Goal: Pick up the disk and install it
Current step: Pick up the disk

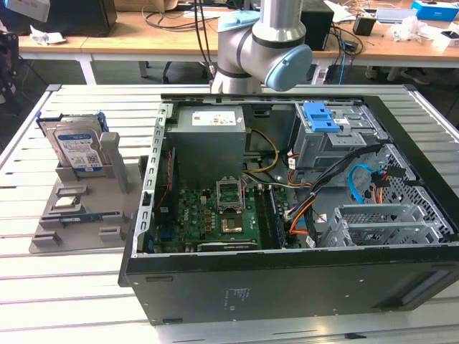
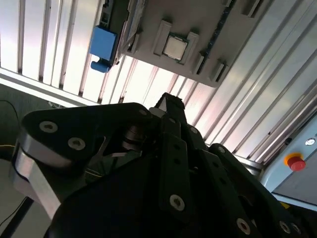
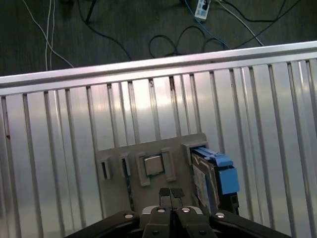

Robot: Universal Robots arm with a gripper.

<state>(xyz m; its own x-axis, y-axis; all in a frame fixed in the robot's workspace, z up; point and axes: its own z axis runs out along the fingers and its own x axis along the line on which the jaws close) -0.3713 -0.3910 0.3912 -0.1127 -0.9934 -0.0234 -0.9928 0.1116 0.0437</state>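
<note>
exterior view: the disk [image 1: 77, 147] stands on edge in a slot at the far end of the grey holder tray [image 1: 50, 240]. the tray rests on the slatted table [image 1: 72, 301] at the exterior view's left, right beside the open computer case [image 1: 287, 287]. a processor chip [image 1: 66, 203] lies in a nearer pocket of the same tray. inside the case, the grey drive cage [image 1: 315, 147] with its blue latch [image 1: 320, 117] sits at the far right; whether its bay is free cannot be told. the arm [image 1: 265, 43] rises at the far side of the case. second wrist view: the gripper [image 2: 169, 103] hangs above the tray, fingertips drawn together with nothing between them. the disk's blue bracket is near but not touched. first wrist view: the gripper is closed and empty, over the tray's edge near the processor chip, and the disk stands just beside that pocket. status: pick-up not yet made; installation not yet begun.
</note>
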